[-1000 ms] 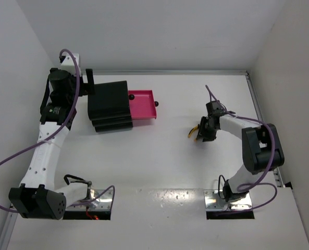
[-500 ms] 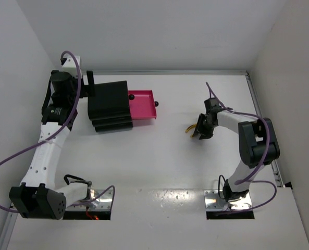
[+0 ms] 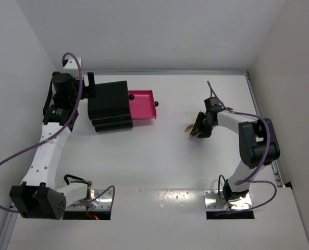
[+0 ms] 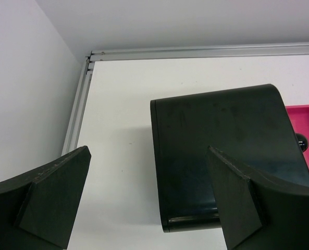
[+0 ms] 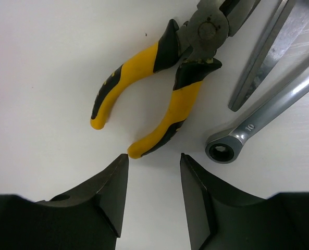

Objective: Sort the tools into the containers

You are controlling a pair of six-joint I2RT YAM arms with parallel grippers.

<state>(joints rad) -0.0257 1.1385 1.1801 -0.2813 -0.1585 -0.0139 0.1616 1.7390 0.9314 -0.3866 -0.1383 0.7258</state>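
Note:
The pliers [image 5: 159, 88], with yellow-and-black handles, lie flat on the white table, their handles spread toward my right gripper [image 5: 154, 159]. That gripper is open and empty, and its left fingertip almost touches the end of one handle. A silver wrench [image 5: 279, 104] marked 10 lies just right of the pliers. From above, the right gripper [image 3: 199, 130] hovers low with the yellow handles [image 3: 188, 128] poking out to its left. The black cabinet [image 3: 110, 107] stands at the back left with one pink drawer [image 3: 141, 105] pulled open. My left gripper [image 4: 149, 156] is open above the cabinet's [image 4: 222, 151] left edge.
A second flat silver metal piece [image 5: 269, 57] lies beside the wrench. Black knobs [image 3: 131, 97] show on the drawer fronts. A metal rail [image 4: 196, 52] runs along the table's far edge, and white walls close in the left, back and right sides.
The right gripper's jaws have spread wider and its wrist has shifted slightly away from the bases. The pliers' handles moved a little up-left in the top view. The left arm has barely moved.

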